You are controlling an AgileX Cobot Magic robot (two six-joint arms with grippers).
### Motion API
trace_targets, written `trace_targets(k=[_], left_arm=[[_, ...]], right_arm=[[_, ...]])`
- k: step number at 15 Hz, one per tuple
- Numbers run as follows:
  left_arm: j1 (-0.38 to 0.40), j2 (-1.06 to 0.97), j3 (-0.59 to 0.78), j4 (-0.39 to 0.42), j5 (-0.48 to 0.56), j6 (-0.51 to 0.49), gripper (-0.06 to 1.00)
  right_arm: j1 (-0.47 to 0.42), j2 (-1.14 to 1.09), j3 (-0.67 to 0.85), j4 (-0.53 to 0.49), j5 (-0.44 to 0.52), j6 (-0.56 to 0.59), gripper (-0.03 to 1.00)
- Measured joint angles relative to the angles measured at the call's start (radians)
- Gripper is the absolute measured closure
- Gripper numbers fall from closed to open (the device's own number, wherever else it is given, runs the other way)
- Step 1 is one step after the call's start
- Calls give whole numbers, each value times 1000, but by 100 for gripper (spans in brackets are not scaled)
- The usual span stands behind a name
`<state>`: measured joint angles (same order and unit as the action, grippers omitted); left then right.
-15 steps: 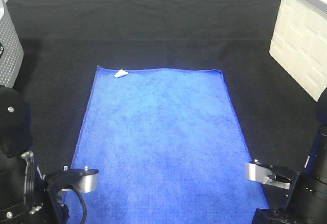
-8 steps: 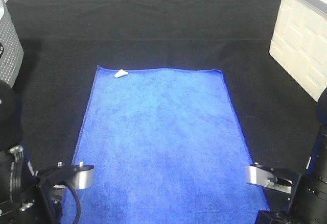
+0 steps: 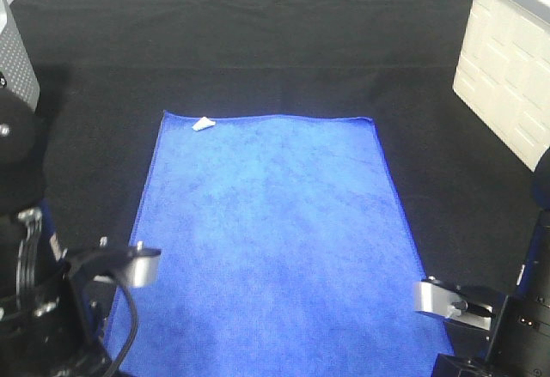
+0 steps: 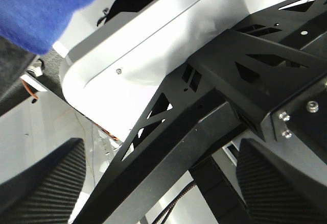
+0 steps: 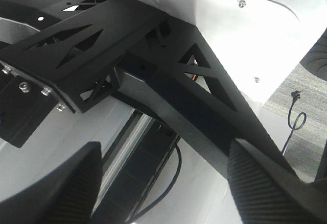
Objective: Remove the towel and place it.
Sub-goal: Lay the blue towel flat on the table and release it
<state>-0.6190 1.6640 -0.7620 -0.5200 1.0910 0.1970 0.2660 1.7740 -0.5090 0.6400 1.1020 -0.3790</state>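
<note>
The blue towel point(image 3: 271, 240) lies flat on the black table cloth point(image 3: 258, 42), its white tag point(image 3: 203, 124) at the far left corner. My left arm point(image 3: 129, 270) is at the towel's near left edge and my right arm point(image 3: 443, 298) at its near right edge. In the left wrist view the left gripper point(image 4: 163, 193) is open and empty, its ribbed fingers point(image 4: 41, 183) wide apart, and a hanging corner of the towel point(image 4: 30, 9) shows. In the right wrist view the right gripper point(image 5: 163, 183) is open and empty. Both point at the robot's black frame.
A white panelled box point(image 3: 507, 68) stands at the right edge of the table. A grey perforated unit point(image 3: 15, 68) stands at the left edge. The robot's black truss frame point(image 4: 214, 96) and white body point(image 5: 255, 25) fill the wrist views.
My left arm's silver joint has risen and shifted slightly along the towel's left edge. My right arm has stayed almost where it was. The towel has not moved.
</note>
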Motion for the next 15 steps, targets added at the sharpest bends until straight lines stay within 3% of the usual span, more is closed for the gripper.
trace_targets(k=[7,11,13,15], left_arm=[[0,0,-164,152,110,-66,19],[3,1,-268,245,118,-69,19],[56,1,-330,257,121,-70,19],[162,1,-405,261,121,-70,19]], right_arm=[[0,-221,-200,-5,101,32,29],[0,-254,-392,-171,112,179,29],[-5,-254,-491,-267,112,213,29],[-50,-254,-583,-296,89,229,29]])
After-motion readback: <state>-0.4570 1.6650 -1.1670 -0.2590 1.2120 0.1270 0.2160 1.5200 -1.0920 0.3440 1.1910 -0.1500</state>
